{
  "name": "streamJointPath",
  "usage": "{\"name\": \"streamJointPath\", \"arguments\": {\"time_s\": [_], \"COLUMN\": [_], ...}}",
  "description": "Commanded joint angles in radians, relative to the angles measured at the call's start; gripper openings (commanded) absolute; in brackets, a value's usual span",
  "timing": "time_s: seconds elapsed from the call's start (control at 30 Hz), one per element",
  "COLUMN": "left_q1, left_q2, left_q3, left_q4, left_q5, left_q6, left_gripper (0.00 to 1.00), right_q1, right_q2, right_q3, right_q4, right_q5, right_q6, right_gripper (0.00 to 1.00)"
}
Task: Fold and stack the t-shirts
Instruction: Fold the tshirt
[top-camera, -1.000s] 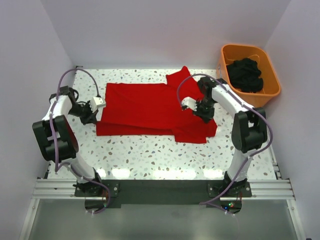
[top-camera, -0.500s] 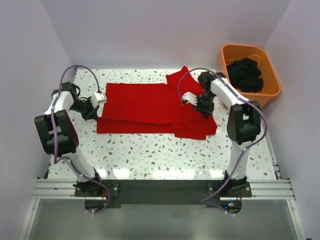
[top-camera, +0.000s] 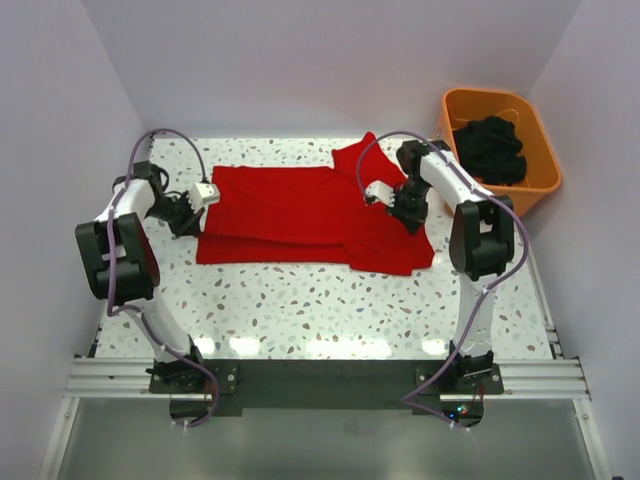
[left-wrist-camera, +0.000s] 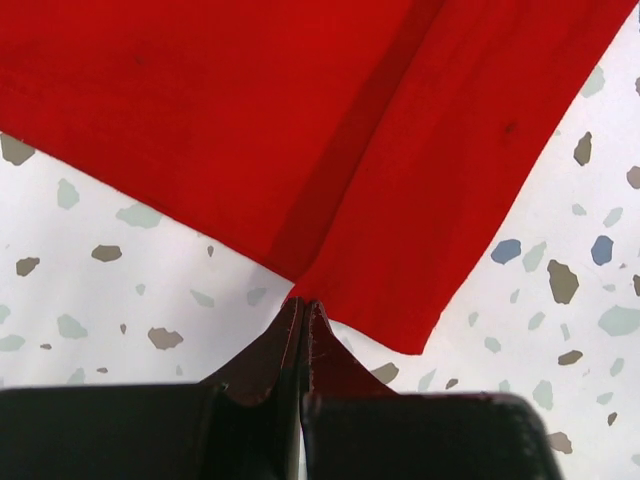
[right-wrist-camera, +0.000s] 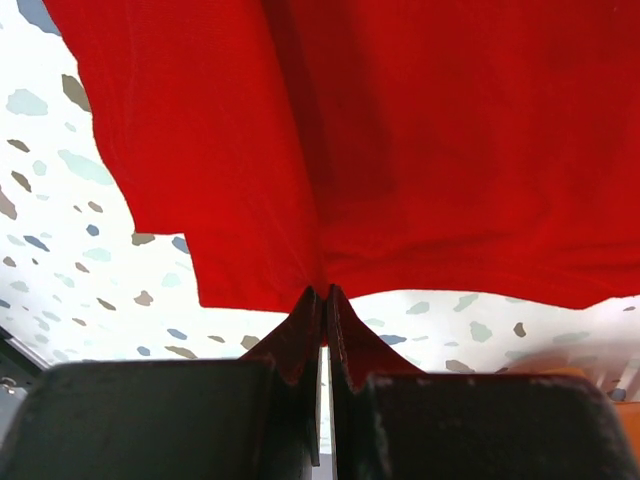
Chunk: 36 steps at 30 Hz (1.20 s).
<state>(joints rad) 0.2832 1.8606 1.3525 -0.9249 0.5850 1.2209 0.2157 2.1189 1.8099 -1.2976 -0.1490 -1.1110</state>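
A bright red t-shirt (top-camera: 300, 215) lies across the far middle of the table, partly folded lengthways, with one sleeve pointing to the back. My left gripper (top-camera: 196, 214) is shut on the shirt's left edge; in the left wrist view the closed fingertips (left-wrist-camera: 303, 312) pinch the fold where two layers of red cloth (left-wrist-camera: 330, 130) meet. My right gripper (top-camera: 405, 212) is shut on the shirt's right part; in the right wrist view its fingertips (right-wrist-camera: 322, 300) pinch the hem of the red cloth (right-wrist-camera: 400, 140), which hangs lifted above the table.
An orange plastic tub (top-camera: 535, 178) stands at the back right corner and holds a heap of dark clothing (top-camera: 490, 148). The speckled white tabletop (top-camera: 300, 310) lies in front of the shirt. White walls close in the left, back and right.
Both grippers have moved toward the back of the table with the cloth in them. The shirt's front edge has drawn back with them, so the shirt looks narrower front to back.
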Motion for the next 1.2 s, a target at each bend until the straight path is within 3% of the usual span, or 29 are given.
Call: {"name": "streamJointPath", "arguments": {"time_s": [0.0,0.67,0.7,0.73,0.8,0.83,0.87,0.97,1.03,1.17], "left_q1": [-0.021,-0.021,-0.022,-0.022,-0.004,0.007,0.029,0.06,0.066,0.066], "left_q2": [0.018,0.054,0.054,0.052,0.045,0.028,0.019,-0.024,-0.06,-0.095], "left_q3": [0.04,0.017,0.019,0.025,0.04,0.045,0.048,0.031,-0.019,-0.122], "left_q4": [0.049,0.098,0.116,0.121,0.118,0.115,0.091,0.045,0.037,0.072], "left_q5": [-0.002,-0.07,-0.077,-0.08,-0.064,-0.05,-0.034,0.01,0.015,-0.004], "left_q6": [-0.031,-0.081,-0.101,-0.139,-0.188,-0.237,-0.256,-0.333,-0.383,-0.457], "left_gripper": [0.0,0.0,0.03,0.22,0.33,0.43,0.48,0.58,0.68,0.74], "right_q1": [-0.004,-0.006,-0.009,-0.016,-0.035,-0.064,-0.079,-0.14,-0.173,-0.19], "right_q2": [0.006,0.092,0.099,0.102,0.11,0.111,0.113,0.098,0.055,-0.023], "right_q3": [0.037,0.108,0.124,0.137,0.195,0.218,0.241,0.272,0.191,-0.036], "right_q4": [-0.026,0.043,0.04,0.035,-0.001,-0.018,-0.041,-0.135,-0.146,-0.05], "right_q5": [0.006,0.046,0.049,0.051,0.042,0.031,0.004,-0.084,-0.115,-0.155], "right_q6": [-0.021,0.053,0.063,0.095,0.161,0.187,0.213,0.312,0.379,0.468], "right_gripper": [0.0,0.0,0.19,0.28,0.47,0.55,0.59,0.59,0.58,0.56]}}
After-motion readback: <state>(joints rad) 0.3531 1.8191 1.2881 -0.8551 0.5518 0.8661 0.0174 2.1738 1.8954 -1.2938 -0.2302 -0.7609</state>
